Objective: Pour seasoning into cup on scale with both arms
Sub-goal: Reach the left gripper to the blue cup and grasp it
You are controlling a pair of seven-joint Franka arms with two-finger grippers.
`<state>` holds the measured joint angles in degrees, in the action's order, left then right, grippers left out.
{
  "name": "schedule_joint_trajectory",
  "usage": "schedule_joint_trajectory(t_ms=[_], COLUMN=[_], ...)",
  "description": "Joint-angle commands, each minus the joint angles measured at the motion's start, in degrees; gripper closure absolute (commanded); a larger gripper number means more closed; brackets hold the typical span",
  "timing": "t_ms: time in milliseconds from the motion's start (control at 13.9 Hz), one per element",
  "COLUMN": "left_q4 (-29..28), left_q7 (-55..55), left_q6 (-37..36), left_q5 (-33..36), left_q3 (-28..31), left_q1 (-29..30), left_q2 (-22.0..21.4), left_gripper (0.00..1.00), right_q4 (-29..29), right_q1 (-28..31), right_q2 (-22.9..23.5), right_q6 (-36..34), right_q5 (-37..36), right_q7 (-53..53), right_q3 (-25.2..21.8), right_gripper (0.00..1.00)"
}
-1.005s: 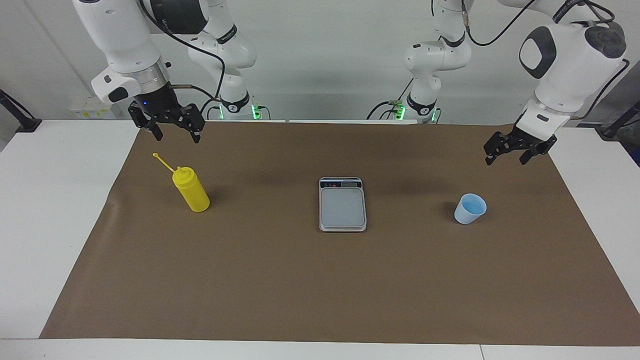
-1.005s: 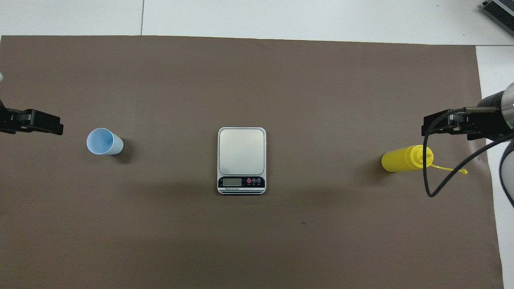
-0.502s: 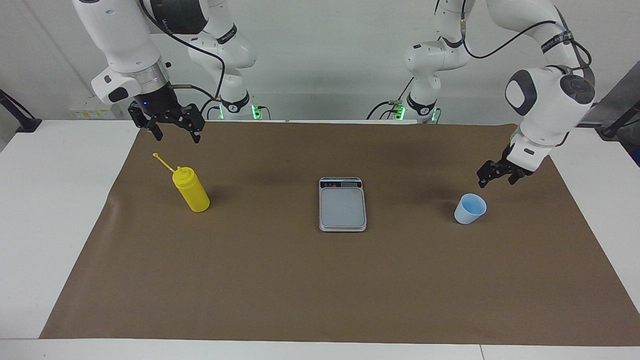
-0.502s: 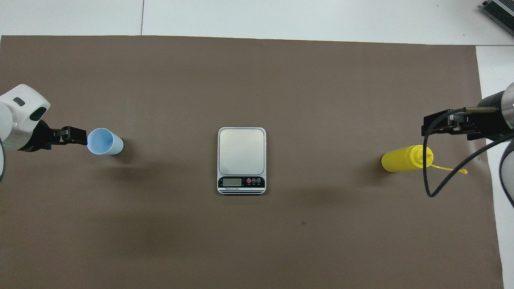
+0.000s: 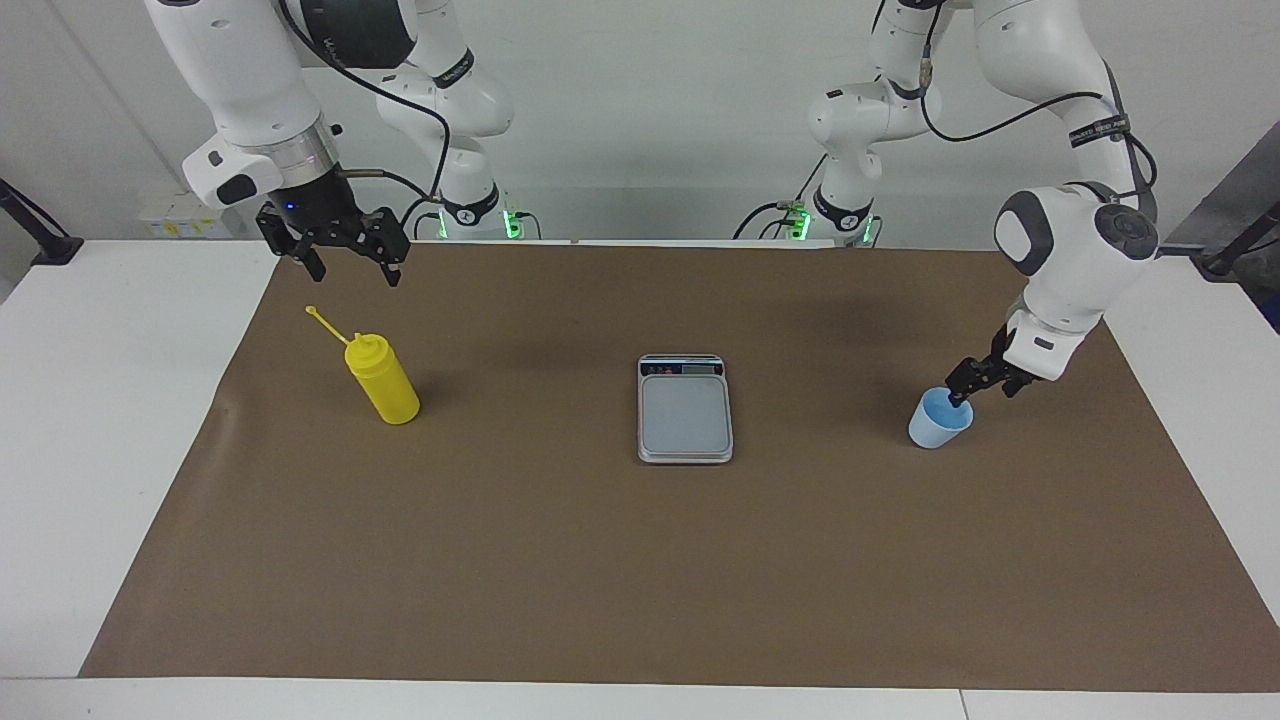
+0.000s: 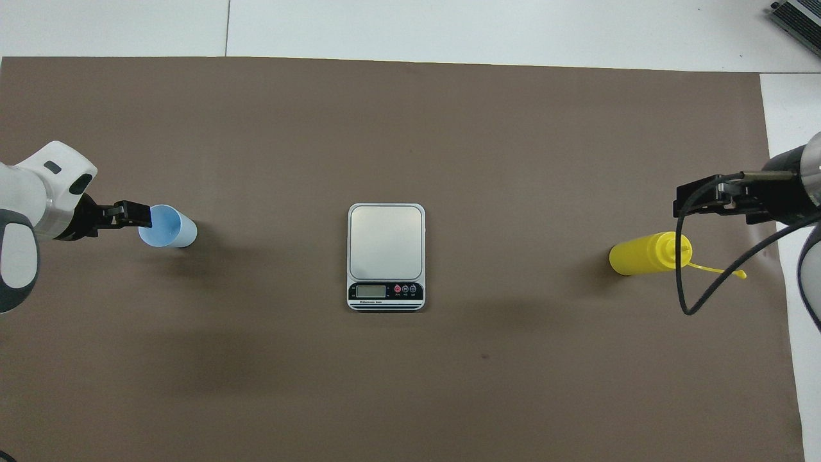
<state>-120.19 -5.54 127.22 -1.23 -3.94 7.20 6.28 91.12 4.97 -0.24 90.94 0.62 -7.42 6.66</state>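
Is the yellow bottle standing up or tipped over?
Upright: the yellow bottle stands on its base on the brown mat, nozzle up, untouched.

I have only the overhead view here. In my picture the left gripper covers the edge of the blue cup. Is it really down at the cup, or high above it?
Observer: The facing view shows the left gripper low, with its tip at the rim of the cup.
Operator: The yellow bottle looks as if it lies flat. Does it?
Observer: No, the bottle stands upright on its base.
Operator: Is the right gripper touching it?
Observer: No. The right gripper hangs open, clearly higher than the bottle's nozzle, with a gap between them.
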Motion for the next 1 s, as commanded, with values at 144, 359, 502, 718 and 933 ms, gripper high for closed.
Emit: schedule_joint_trajectory(t_ms=[144,359,502,718,933], left_q4=[-5.3,-5.8,-5.7,-5.5,-4.7], left_q7=[-2.1,-2.5,-1.9,0.8,4.5], left_q6=[5.5,6.2,5.9,5.5,4.6], left_q5=[-0.7,-0.7,-0.7,-0.7,-0.7], left_q3=[-0.5,-0.5,-0.5,-0.6,-0.5], left_q1=[0.1,-0.2,-0.2,-0.3,-0.2], left_q2=[0.0,0.1,0.1,0.1,0.2], left_gripper=[0.00,0.22,0.78,1.00,1.00], right_q4=[0.5,0.5,0.5,0.5,0.5], right_q1=[0.6,0.6,0.6,0.6,0.6], right_q2=[-0.7,-0.7,-0.7,-0.7,-0.7], right_q6=[-0.6,-0.6,-0.6,-0.6,-0.6], right_q5=[0.2,0.2,0.2,0.2,0.2], right_q7=[0.8,0.8,0.8,0.8,0.8], right_q3=[0.3,0.3,0.3,0.3,0.3], right_gripper=[0.00,0.00,0.00,0.00,0.00])
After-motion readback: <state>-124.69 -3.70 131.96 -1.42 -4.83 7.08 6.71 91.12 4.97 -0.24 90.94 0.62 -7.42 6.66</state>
